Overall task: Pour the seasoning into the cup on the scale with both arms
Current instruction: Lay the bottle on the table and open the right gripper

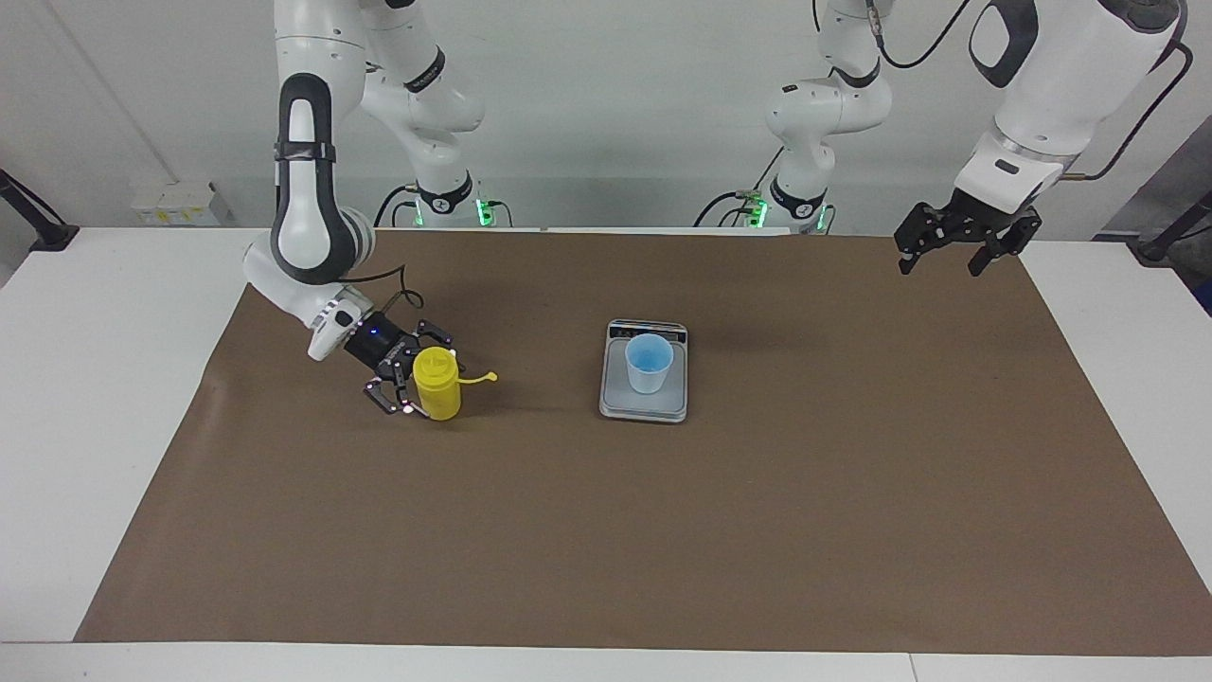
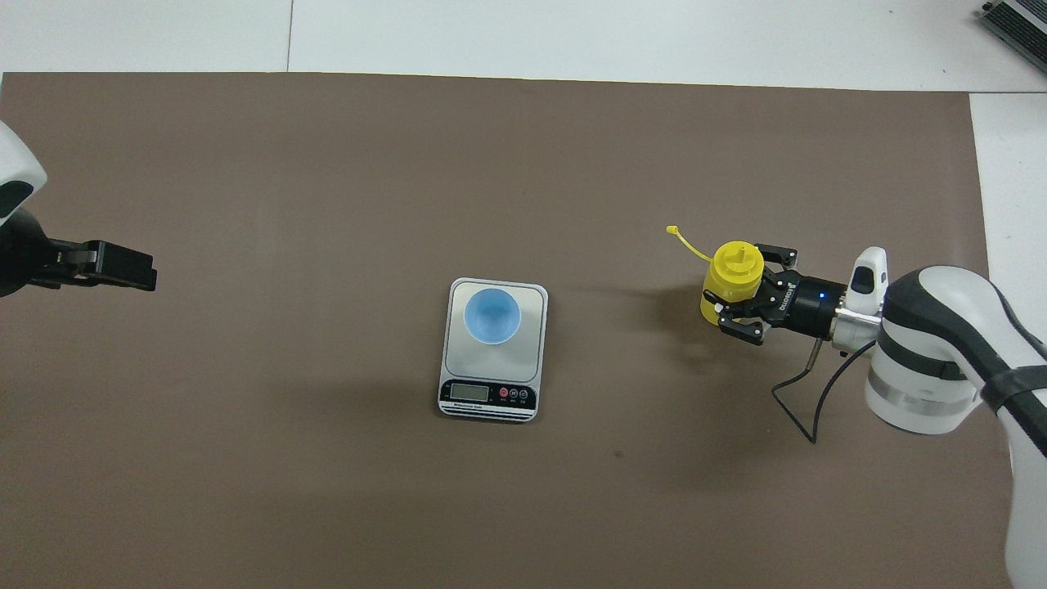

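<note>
We see the seasoning bottle (image 1: 437, 383) upright at left of centre in the facing view, between the spread fingers of the right gripper (image 1: 405, 377). Light, squeezable plastic: grip mid-body, gently. The left gripper (image 1: 956, 248) waits spread, upper right.

Brown paper mat (image 1: 606, 530) across white table (image 1: 104, 379); pale wall (image 1: 606, 114)
</note>
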Tool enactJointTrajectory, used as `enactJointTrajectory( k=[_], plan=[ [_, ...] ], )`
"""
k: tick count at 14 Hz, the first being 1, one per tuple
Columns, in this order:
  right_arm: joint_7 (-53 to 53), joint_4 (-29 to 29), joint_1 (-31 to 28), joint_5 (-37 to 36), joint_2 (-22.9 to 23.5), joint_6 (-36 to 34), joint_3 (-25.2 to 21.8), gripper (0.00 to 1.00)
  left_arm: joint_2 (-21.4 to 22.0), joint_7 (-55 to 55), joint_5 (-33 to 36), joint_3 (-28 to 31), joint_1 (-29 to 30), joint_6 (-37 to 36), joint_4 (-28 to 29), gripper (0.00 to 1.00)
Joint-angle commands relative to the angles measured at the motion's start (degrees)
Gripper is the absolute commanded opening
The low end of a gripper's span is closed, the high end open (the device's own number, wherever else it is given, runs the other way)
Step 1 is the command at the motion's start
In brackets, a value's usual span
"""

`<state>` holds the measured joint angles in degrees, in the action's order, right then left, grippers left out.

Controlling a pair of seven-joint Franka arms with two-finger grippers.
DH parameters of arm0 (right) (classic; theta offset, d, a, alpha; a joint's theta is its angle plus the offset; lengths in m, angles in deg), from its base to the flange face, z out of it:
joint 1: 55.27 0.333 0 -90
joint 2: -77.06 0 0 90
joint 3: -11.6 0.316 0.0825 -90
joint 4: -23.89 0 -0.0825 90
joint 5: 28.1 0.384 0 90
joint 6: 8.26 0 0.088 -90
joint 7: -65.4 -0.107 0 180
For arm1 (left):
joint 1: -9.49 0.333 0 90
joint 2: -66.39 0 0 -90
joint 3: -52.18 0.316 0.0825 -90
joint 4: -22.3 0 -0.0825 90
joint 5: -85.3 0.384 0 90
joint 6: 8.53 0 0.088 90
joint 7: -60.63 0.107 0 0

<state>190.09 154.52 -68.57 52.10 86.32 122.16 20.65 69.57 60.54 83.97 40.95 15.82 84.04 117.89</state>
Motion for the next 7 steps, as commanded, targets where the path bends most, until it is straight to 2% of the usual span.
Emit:
enactJointTrajectory(
  k=[1,7],
  plan=[
    [2.40,3.04,-1.37,0.75,-3.01,-0.26,0.27,1.00,0.96,0.79,-0.60,-0.11,0.62,-0.28,0.65,1.00],
    [1.79,1.99,-4.97,-17.51,-5.39,-0.34,0.09,1.00,0.96,0.79,-0.60,-0.11,0.62,-0.28,0.65,1.00]
  ],
)
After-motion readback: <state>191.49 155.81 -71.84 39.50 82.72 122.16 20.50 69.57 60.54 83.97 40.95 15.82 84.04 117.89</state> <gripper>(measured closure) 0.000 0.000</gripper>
